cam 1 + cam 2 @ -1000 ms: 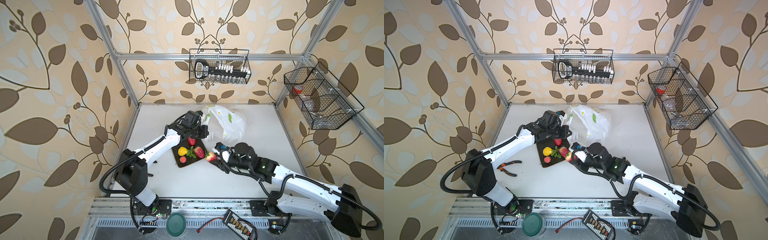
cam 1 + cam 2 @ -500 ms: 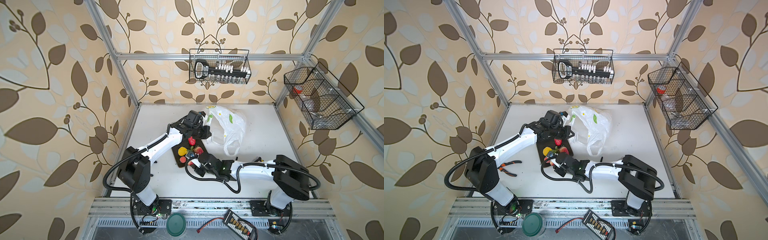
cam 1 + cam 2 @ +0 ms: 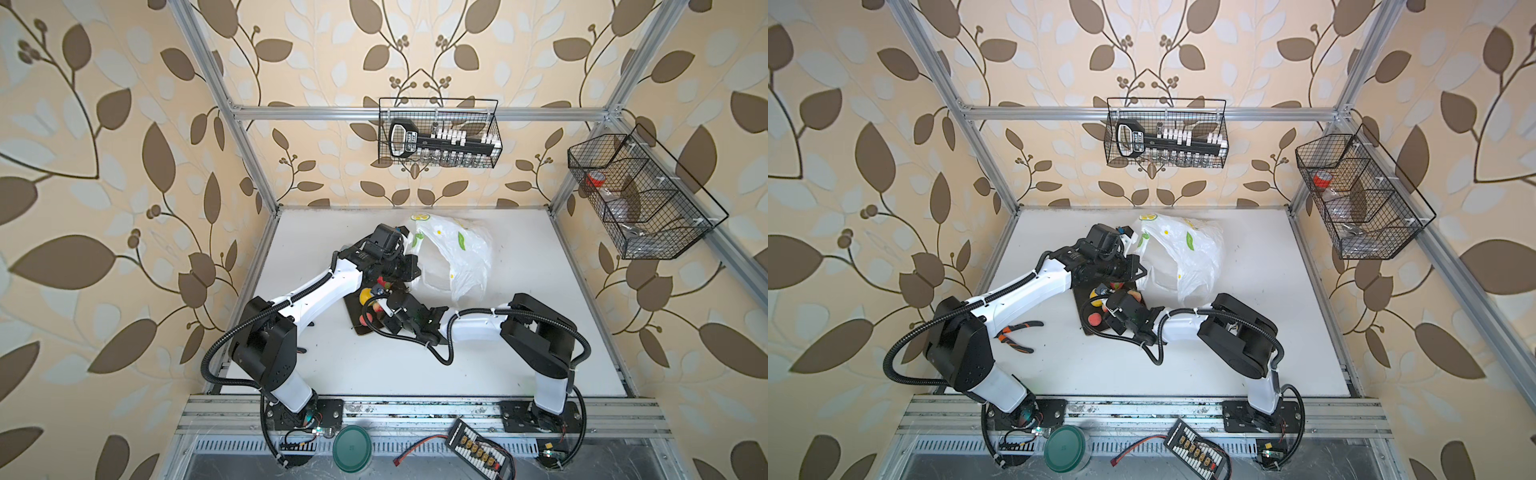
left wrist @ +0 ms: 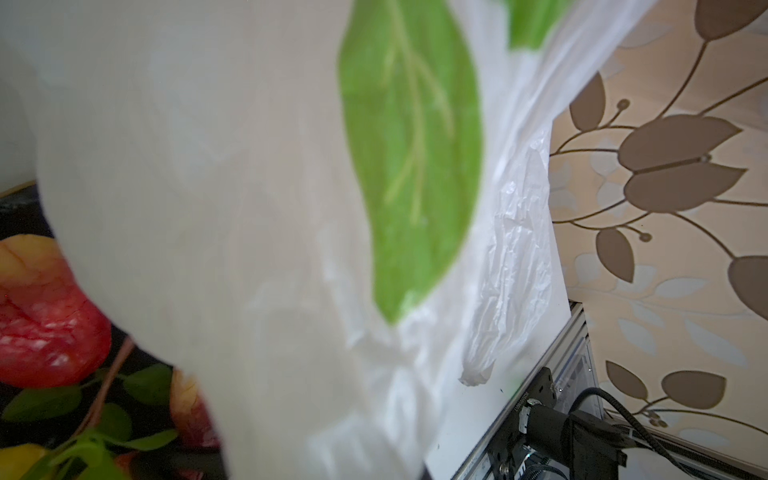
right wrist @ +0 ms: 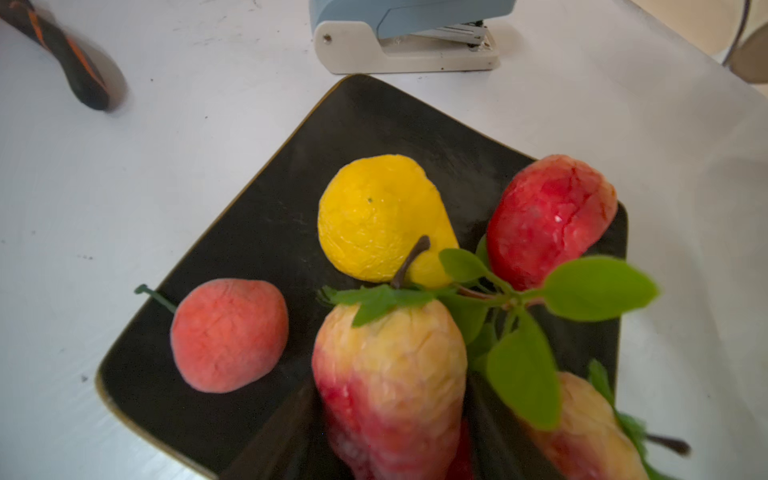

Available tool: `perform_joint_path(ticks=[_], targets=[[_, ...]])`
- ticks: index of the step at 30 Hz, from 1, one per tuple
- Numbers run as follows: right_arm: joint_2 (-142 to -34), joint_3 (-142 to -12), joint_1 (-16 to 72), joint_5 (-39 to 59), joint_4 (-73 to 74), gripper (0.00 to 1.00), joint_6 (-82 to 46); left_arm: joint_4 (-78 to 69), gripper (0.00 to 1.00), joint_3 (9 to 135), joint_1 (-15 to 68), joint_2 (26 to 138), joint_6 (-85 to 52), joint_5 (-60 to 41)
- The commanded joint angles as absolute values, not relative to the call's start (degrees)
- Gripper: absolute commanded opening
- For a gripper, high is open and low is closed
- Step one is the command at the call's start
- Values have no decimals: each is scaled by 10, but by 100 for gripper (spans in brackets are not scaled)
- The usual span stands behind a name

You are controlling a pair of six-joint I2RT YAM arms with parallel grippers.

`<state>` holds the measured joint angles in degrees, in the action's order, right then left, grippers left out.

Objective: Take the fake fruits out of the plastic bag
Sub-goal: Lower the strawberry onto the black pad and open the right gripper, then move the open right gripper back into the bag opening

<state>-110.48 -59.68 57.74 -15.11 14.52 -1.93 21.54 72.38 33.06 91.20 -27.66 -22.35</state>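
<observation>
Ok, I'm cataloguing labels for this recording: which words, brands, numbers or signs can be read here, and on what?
No text can be read in any view.
White label on the black handled tool in the back black wire basket: lettering, too small to read.
Black metal bracket seen by the left wrist camera: tiny white print, blurred.
Thin white plastic bag: only printed lemon slices and green leaves, no words.
</observation>
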Motion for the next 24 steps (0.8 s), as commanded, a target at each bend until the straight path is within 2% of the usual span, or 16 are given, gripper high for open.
perform_joint_path(ticks=[1, 5, 11, 17, 24], targets=[[-1116, -616, 579, -151, 160, 68, -19, 204, 0, 720, 333, 884, -283, -223], [-1090, -598, 580, -138, 170, 73, -12, 204, 0, 722, 334, 884, -281, -224], [-980, -520, 581, -76, 181, 73, -2, 203, 0, 723, 334, 885, -279, -226], [-809, -414, 584, -38, 148, 65, -7, 201, 0, 723, 333, 886, -273, -227], [-627, -352, 570, -130, 46, 51, -15, 198, 0, 719, 334, 887, -275, -232]])
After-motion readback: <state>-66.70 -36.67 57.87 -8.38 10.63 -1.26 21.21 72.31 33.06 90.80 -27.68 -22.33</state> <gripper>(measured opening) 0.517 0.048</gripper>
